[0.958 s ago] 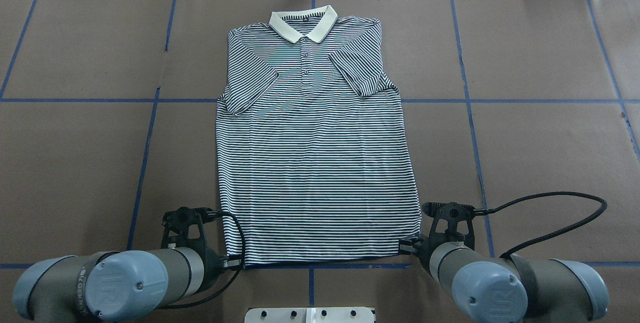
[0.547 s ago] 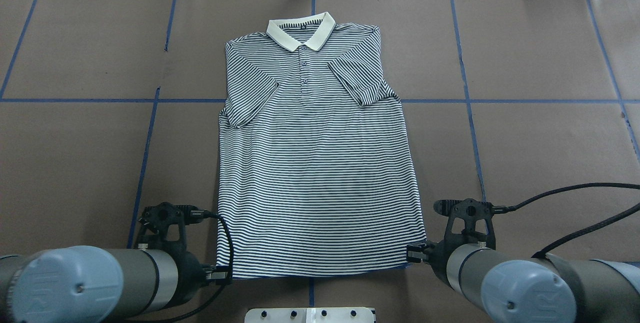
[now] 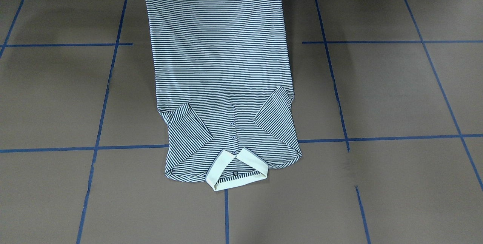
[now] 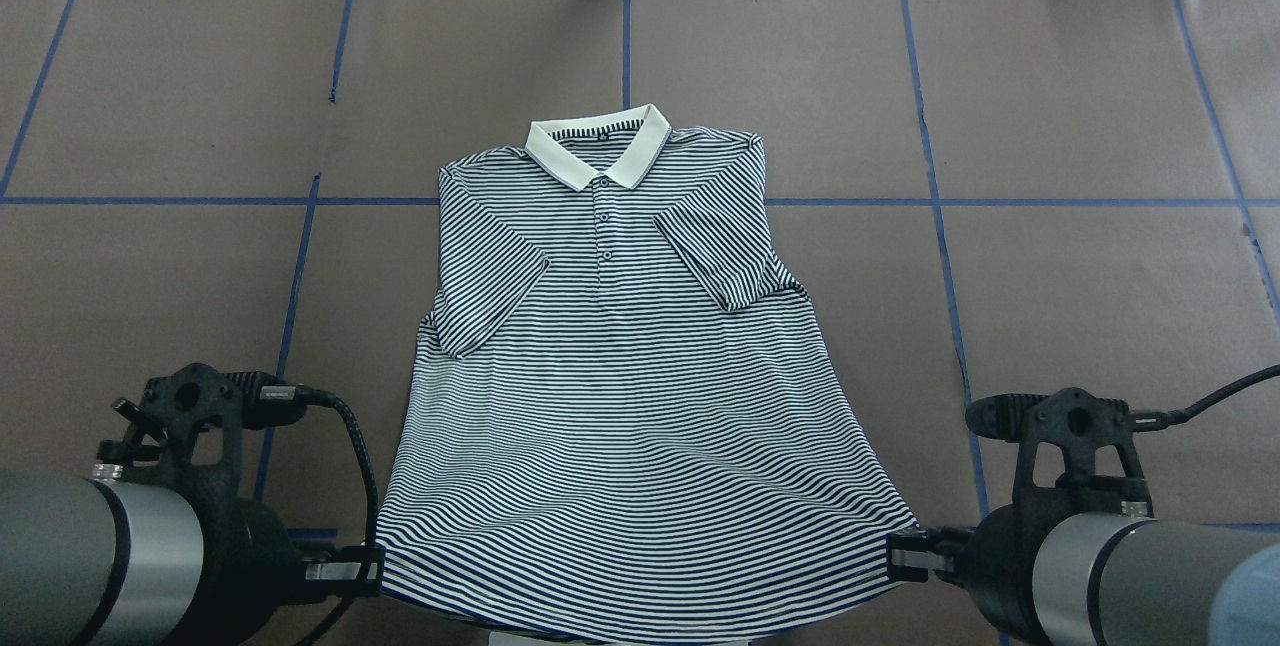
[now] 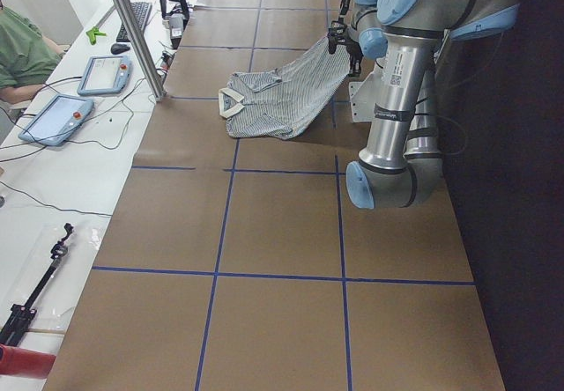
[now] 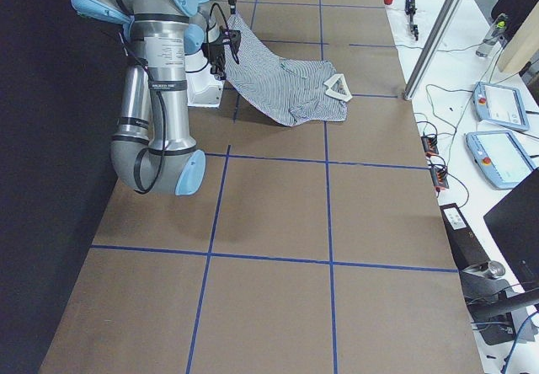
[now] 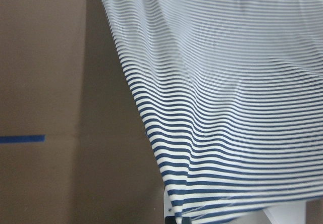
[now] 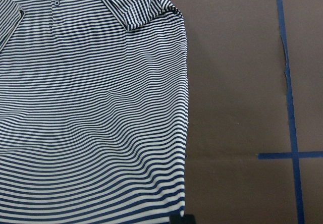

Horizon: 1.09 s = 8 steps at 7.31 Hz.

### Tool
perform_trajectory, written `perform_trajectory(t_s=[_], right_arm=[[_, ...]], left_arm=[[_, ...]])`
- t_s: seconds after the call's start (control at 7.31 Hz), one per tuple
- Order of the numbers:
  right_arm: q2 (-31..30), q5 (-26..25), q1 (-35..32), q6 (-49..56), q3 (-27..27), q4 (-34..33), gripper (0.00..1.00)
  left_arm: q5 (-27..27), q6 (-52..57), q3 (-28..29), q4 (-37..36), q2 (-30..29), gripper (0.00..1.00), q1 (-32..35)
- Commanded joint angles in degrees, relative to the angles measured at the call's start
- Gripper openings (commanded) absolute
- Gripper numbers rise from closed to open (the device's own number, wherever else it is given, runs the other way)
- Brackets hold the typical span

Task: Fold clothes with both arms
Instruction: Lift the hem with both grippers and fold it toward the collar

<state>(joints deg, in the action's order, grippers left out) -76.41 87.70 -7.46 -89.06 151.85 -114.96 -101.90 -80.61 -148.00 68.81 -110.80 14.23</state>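
Polo shirt (image 4: 610, 366) hangs stretched between left tool (image 4: 350, 571) and right tool (image 4: 905, 561), each clamped on a hem corner.

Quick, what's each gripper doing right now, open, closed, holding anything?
Left gripper: closed, holding the shirt by one bottom corner, raised.
Right gripper: closed, holding the shirt by the other bottom corner, raised.

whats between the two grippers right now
Only the hem of the polo shirt, stretched from the left gripper to the right gripper. The overhead view shows it.
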Motion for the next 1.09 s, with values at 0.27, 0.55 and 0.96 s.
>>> perform_trajectory(t_s=[0.27,0.55,0.96], right_arm=[[14.5,12.2,-24.7,14.8,-21.4,2.3,0.0],[15.3,12.9,-31.4,17.4,-31.6,9.4,0.0],[20.1,12.8,-34.5,18.6,-48.3,21.2,0.0]], left_arm=[[-0.6,20.4,17.0,0.3,-6.7,0.0,19.0],[-0.5,23.8,24.8,5.1,-7.7,0.0,24.5],[-0.1,25.6,40.0,16.8,-9.9,0.0,28.1]])
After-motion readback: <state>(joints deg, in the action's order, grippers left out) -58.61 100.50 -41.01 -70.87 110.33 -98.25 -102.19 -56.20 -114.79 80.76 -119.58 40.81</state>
